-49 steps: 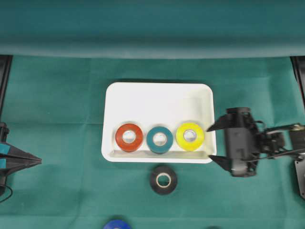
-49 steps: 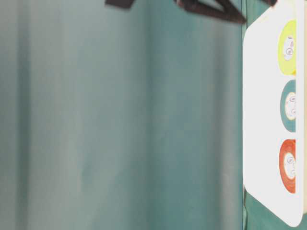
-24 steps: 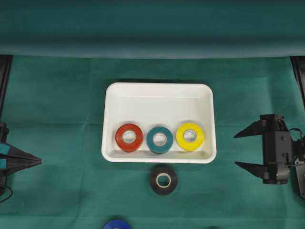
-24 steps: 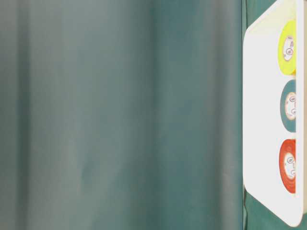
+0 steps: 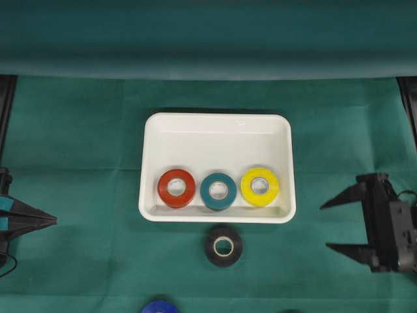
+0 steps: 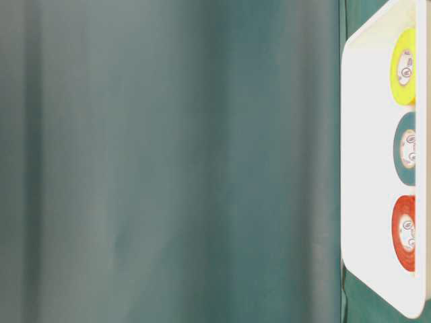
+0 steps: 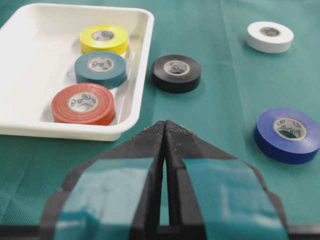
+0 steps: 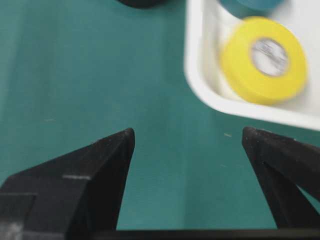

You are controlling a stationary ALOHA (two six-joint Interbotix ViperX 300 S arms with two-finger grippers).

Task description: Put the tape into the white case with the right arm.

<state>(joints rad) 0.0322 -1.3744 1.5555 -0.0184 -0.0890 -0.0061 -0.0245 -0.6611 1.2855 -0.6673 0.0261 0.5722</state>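
The right claw [image 5: 331, 226] hangs at the right edge of the overhead view, its two long pointed black fingers [image 5: 343, 197] spread wide with nothing between them, tips pointing left toward the middle of the desk [image 5: 78, 143]. In its own wrist view the right claw [image 8: 187, 137] frames only bare green cloth, with a corner of the white case [image 8: 200, 85] and the yellow tape [image 8: 264, 60] lying just inside that corner, a little ahead of the tips. It stands apart from the case.

The white case [image 5: 217, 127] sits in the middle of the desk. Along its near wall three rolls lie flat in a row: red tape [image 5: 176, 188], teal tape [image 5: 218, 190] and yellow tape [image 5: 260, 186], each close beside its neighbour. The far half of the case is bare white floor.

Just outside the near rim, on the cloth, lies the black tape [image 5: 223, 245], flat, near the case but not touching it. Farther toward the bottom edge a blue tape [image 5: 159, 306] shows only in part. The left wrist view shows the blue tape [image 7: 286, 135] whole and also a white tape [image 7: 269, 36] farther away, both on the cloth.

The left claw [image 5: 53, 222] rests at the far left, well apart from everything; in its wrist view the left claw [image 7: 165, 125] has its teal-patched fingers pressed together, closed on nothing.
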